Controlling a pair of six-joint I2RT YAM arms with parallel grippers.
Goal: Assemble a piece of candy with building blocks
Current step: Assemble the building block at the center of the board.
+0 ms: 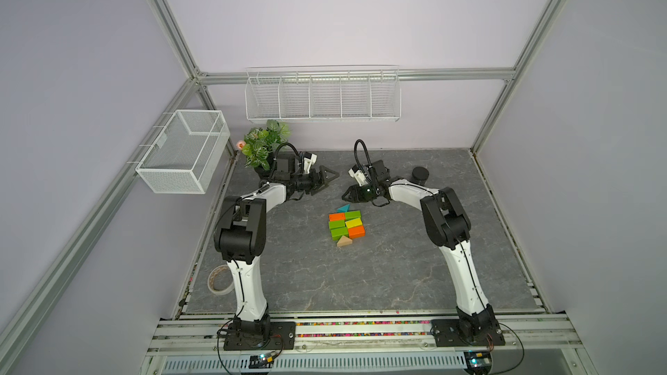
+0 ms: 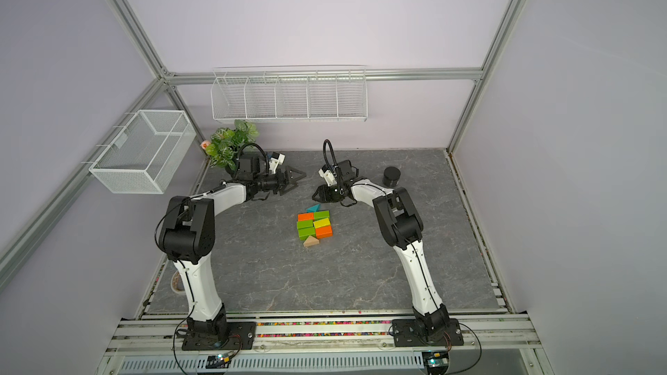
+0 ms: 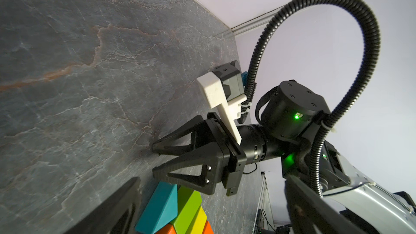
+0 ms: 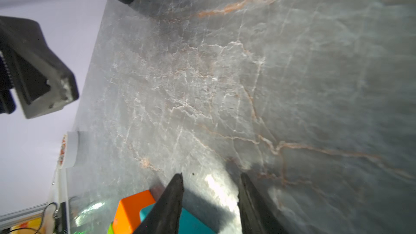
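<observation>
The piece of candy (image 1: 345,224) lies flat mid-table in both top views: green, orange and yellow bricks (image 2: 313,225) in a two-by-three rectangle. A teal triangle (image 1: 344,208) sits at its far end and a tan triangle (image 1: 344,241) at its near end. My right gripper (image 1: 345,196) hovers just beyond the teal triangle (image 4: 195,221), open, with bare table between its fingers (image 4: 174,199). In the left wrist view the right gripper (image 3: 154,158) stands above the teal triangle (image 3: 159,205) without touching it. My left gripper (image 1: 326,182) is wide open and empty, farther back on the left.
A black round jar (image 1: 420,176) stands at the back right behind the right arm. A potted plant (image 1: 265,146) is in the back left corner. A tape roll (image 1: 220,279) lies by the left arm's base. A wire basket (image 1: 184,149) and wire shelf (image 1: 323,97) hang on the walls.
</observation>
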